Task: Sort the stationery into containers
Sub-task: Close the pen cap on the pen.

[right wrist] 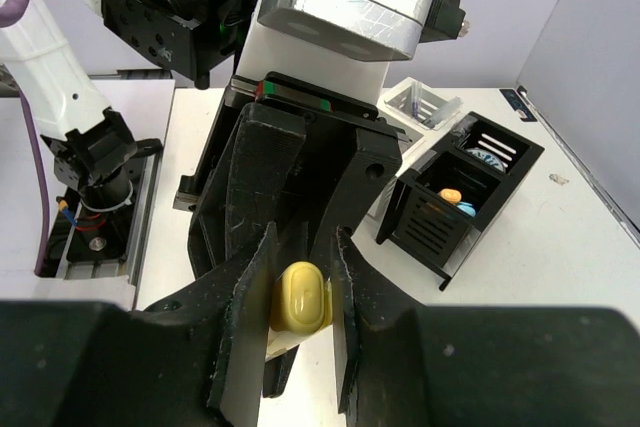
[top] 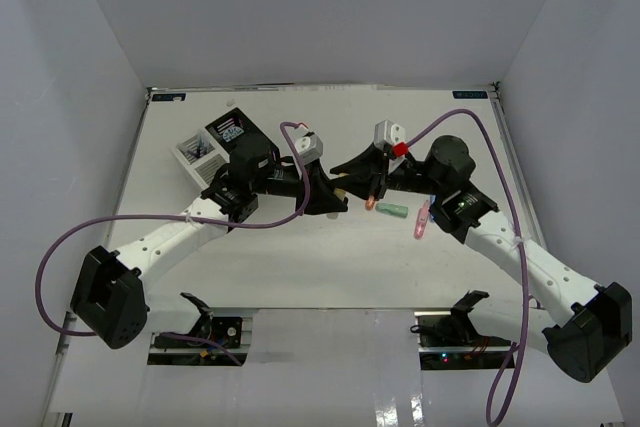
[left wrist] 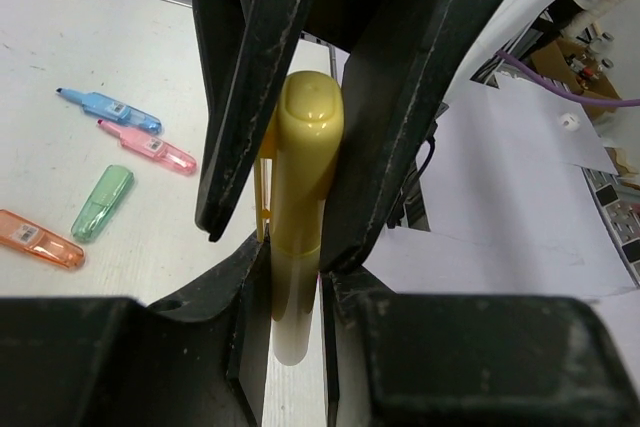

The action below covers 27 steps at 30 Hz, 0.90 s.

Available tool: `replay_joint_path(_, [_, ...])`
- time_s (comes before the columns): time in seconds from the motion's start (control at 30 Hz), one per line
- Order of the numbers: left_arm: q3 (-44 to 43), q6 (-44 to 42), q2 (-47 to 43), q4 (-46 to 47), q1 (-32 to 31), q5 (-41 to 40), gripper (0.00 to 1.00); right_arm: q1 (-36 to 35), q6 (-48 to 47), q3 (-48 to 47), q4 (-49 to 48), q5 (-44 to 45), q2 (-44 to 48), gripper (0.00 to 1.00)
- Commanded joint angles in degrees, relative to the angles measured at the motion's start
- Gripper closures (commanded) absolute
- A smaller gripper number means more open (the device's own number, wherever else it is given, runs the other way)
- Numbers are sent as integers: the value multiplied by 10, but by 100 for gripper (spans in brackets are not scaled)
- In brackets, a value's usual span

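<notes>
Chubby yellow highlighter [left wrist: 303,217], clamped aloft at both ends

robot lab: white-walled test enclosure [top: 320,7]

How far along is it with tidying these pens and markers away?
Partly done. Already stowed: what look like dark pens in a white compartment, plus an orange item and a blue item in a black compartment. In hand: the yellow highlighter, clamped by both the left gripper and the right gripper, apparently mid-handover. Left on the table: blue highlighter, pink highlighter, green highlighter, orange highlighter.
</notes>
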<state>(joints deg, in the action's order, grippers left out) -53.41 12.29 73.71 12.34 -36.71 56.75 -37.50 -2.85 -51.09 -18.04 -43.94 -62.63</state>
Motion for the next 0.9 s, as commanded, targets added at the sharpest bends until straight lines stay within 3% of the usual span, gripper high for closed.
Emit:
replay_joint_path(0.0, [-101,13,-54,169,5,-75,100,-29,-12,68,220,-80,-38,92])
replay_joint_path(0.6, [1,-43,-75,77,4,-23,100,-28,2,-13,211,-28,-17,92])
replay_joint_path(0.8, [23,-52,-83,72,3,-34,100,-28,10,-21,203,-34,-22,66])
replay_joint_path(0.87, [25,-53,-81,72,3,-35,100,-28,14,-21,198,-36,-23,63])
